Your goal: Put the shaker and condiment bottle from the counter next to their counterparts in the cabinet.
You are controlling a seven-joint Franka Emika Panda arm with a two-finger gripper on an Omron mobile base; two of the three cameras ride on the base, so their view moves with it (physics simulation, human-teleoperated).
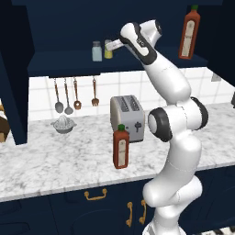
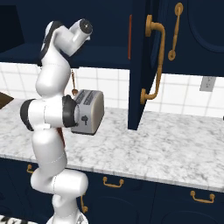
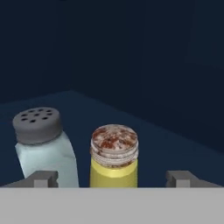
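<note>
On the cabinet [image 1: 69, 62] shelf, the pale shaker [image 3: 41, 146] with its grey holed cap stands just left of the yellow shaker [image 3: 113, 159], whose metal cap looks rust-speckled. The claw [image 3: 113, 178] stands apart around the yellow one. 1 red bottle [image 1: 121, 147] stands on the tabletop [image 1: 55, 160]; its label is unreadable.
</note>
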